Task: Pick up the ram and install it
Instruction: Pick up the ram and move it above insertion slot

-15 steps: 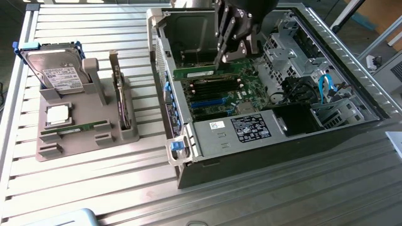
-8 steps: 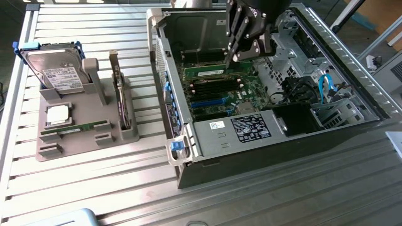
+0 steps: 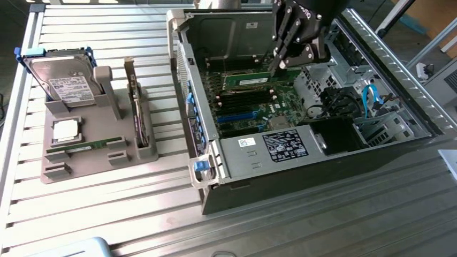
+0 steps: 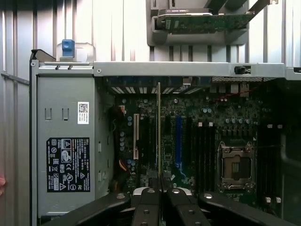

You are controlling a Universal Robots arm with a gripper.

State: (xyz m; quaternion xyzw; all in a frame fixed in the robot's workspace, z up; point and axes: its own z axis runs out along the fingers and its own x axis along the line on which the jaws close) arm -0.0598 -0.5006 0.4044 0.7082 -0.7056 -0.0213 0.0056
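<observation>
Pincer (image 4: 160,192): black fingers (image 4: 146,207) clenched on the ram (image 4: 158,132), gripping the edge nearest the wrist camera; the stick shows edge-on, running straight out from between the fingertips
Arm: comes in from above in the exterior view, pincer (image 3: 287,61) pointed down into the open computer case (image 3: 214,184)
Ram (image 3: 250,80): long green board, roughly level, held over the motherboard (image 4: 211,120); whether it touches a slot cannot be told
Power supply (image 3: 284,145): silver box with black label, at the case's near end
Grey holder (image 3: 85,160): on the desk (image 3: 300,230), at the exterior view's left, well apart from the case, carrying a hard drive (image 3: 64,80) and an expansion card (image 3: 136,107)
</observation>
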